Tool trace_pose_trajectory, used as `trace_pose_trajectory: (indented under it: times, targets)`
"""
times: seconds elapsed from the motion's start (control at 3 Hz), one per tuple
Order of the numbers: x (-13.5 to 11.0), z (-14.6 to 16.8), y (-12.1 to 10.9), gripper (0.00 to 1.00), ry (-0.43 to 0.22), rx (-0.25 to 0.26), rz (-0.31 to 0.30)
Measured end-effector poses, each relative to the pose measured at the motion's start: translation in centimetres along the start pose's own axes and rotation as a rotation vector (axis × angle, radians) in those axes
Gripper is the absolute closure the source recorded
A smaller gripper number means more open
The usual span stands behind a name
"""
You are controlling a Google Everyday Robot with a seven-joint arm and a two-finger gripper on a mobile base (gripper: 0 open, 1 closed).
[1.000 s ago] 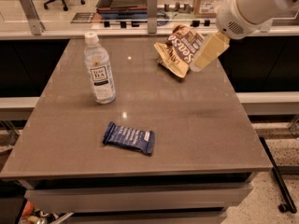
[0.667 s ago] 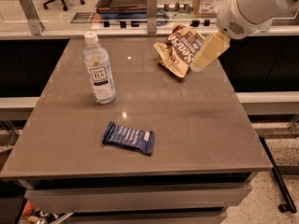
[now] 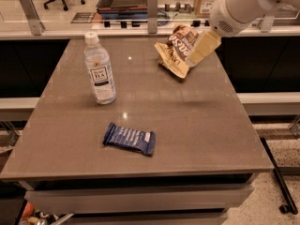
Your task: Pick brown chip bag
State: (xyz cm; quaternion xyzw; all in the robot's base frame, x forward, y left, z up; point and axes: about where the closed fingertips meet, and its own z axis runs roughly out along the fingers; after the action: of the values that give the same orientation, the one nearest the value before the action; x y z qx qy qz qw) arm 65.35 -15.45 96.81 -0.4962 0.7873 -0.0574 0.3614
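The brown chip bag (image 3: 174, 48), crinkly dark brown and tan with white lettering, stands tilted on its lower corner at the far right of the table (image 3: 187, 125). My gripper (image 3: 201, 48) comes down from the white arm (image 3: 234, 8) at the upper right. Its cream finger (image 3: 204, 46) lies across the bag's right side, with the gripper wide open. The second finger is hidden behind the bag.
A clear tea bottle (image 3: 99, 69) with a white cap stands upright at the far left of the table. A flat blue wrapped bar (image 3: 130, 138) lies near the front middle. A counter with glass dividers (image 3: 152, 6) runs behind the table.
My arm and gripper have shifted slightly left. The chip bag has stayed almost where it was. The bottle and the bar have not moved.
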Motion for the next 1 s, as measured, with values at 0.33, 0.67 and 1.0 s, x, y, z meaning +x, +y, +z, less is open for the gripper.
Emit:
trace_pose_trajectory:
  times: [0.33, 0.67, 1.0]
  targets:
    - [-0.2, 3.1, -2.8, 0.00, -0.031, 0.050, 0.050]
    - [-0.5, 6.3, -4.3, 0.00, -0.100, 0.044, 0.115]
    - [-0.1, 9.5, -4.3, 0.00, -0.166, 0.004, 0.188]
